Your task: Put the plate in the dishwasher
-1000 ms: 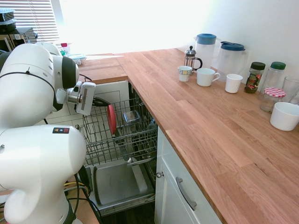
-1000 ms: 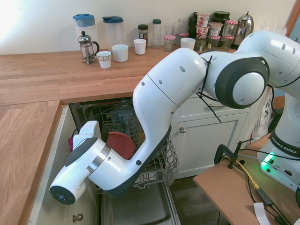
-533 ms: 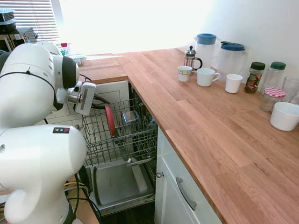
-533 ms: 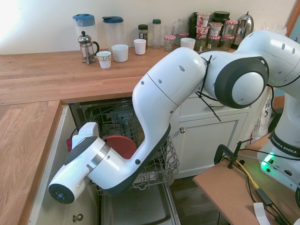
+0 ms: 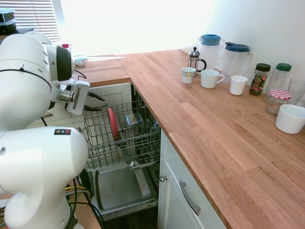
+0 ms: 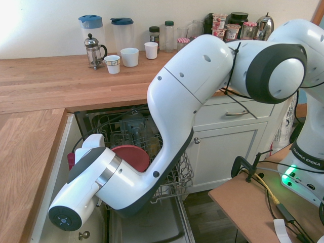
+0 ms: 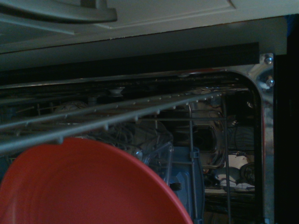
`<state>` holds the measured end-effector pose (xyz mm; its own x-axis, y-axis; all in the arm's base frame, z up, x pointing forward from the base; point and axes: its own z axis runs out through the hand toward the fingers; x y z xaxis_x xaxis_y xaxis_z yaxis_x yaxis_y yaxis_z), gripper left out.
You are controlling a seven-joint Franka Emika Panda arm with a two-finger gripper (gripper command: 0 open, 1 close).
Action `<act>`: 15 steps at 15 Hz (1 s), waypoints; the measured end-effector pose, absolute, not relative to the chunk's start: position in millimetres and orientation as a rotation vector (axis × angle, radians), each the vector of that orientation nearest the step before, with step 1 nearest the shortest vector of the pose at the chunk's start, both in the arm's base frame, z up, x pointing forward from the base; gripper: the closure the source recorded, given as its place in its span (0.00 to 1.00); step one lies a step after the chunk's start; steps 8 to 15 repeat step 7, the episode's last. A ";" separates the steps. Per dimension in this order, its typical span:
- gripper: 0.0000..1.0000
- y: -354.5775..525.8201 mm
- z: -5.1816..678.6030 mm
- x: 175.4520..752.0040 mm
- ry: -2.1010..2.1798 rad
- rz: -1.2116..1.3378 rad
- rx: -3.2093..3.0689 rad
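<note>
The coral-red plate (image 5: 112, 123) stands on edge among the wires of the dishwasher's (image 5: 121, 186) pulled-out grey rack (image 5: 138, 143). My gripper (image 5: 99, 103) hangs just outside the rack's left rim, a little above and to the left of the plate. It is open and holds nothing. From the other side, the plate (image 6: 132, 157) shows upright in the rack (image 6: 174, 182), and my forearm hides the fingers. In the wrist view, the plate (image 7: 93, 186) fills the lower part, with rack wires (image 7: 140, 109) behind it.
White cabinet fronts (image 5: 183, 205) flank the open dishwasher under a wooden counter (image 5: 214, 129). On the counter stand white mugs (image 5: 209, 78), a French press (image 5: 194, 59), two jugs (image 5: 236, 59), jars (image 5: 260, 78) and a white bowl (image 5: 290, 118).
My gripper has drawn back to the left and slightly up, away from the plate. The plate now stands free in the rack.
</note>
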<state>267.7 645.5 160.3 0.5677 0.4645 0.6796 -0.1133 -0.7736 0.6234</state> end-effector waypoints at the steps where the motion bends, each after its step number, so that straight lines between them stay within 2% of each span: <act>1: 0.00 645.0 174.3 264.0 0.273 1.192 2.181; 7: 0.00 615.5 280.0 278.2 0.160 1.199 2.248; 15: 0.00 615.5 280.0 278.2 0.160 1.199 2.248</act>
